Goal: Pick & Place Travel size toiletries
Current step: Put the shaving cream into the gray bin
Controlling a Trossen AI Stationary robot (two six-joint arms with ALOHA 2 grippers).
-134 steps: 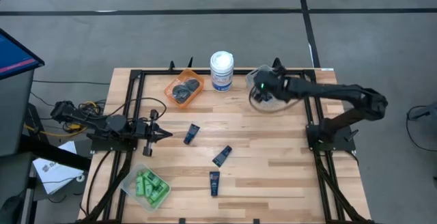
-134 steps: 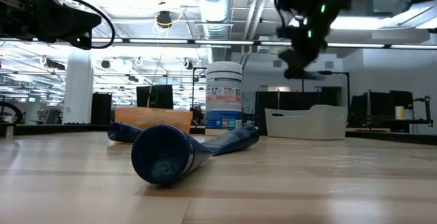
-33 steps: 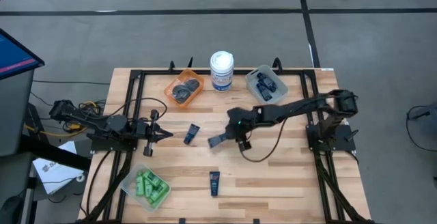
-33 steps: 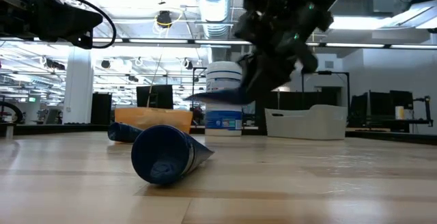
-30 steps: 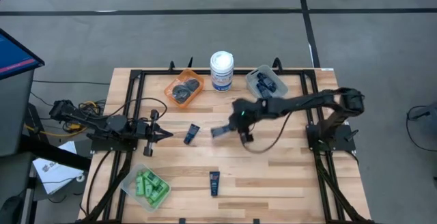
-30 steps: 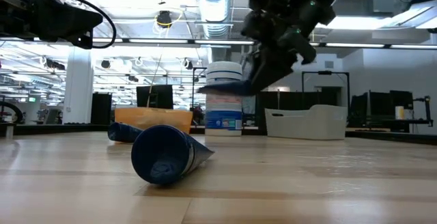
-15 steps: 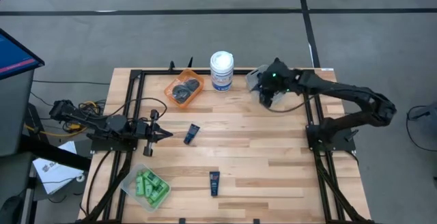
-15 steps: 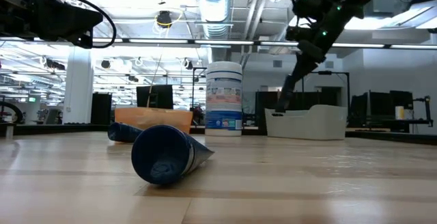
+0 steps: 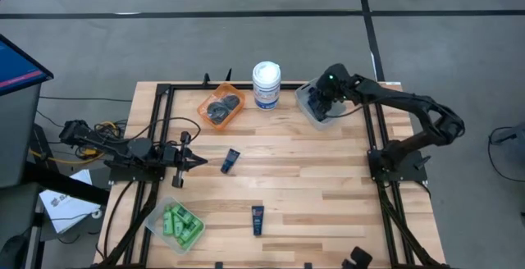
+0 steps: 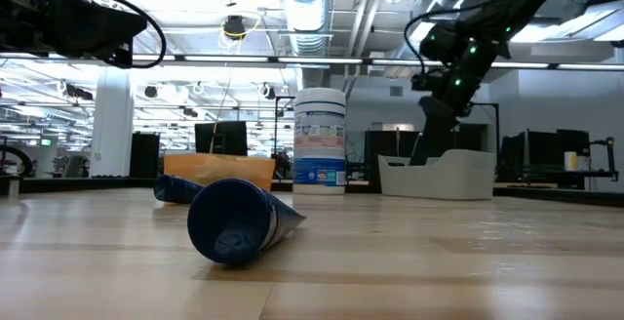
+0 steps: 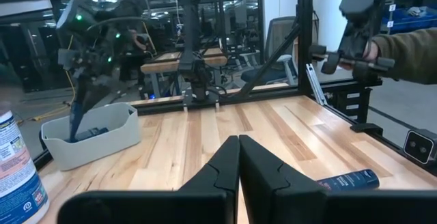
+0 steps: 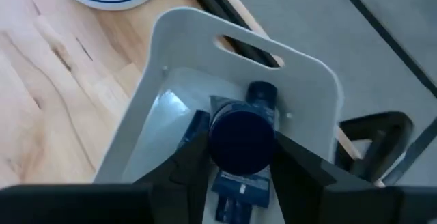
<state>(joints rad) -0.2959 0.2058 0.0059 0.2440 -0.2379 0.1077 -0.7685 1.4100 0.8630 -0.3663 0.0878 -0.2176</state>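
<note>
Green bottles (image 9: 180, 223) fill your clear bin (image 9: 162, 210) at the table's front left. Your left gripper (image 9: 197, 161) waits at the left edge, fingers together. Two navy tubes lie loose: one (image 9: 230, 160) mid-table, slanted; another (image 9: 257, 219) near the front, long axis front to back. Your right gripper (image 9: 324, 101) reaches down into the grey bin (image 12: 205, 46), clamped on a tube (image 12: 242, 141) with its cap toward the wrist camera.

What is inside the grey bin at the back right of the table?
The grey bin holds dark navy tubes; the right tool is lowered in, gripping one capped tube. How many lie beneath is hidden.
</note>
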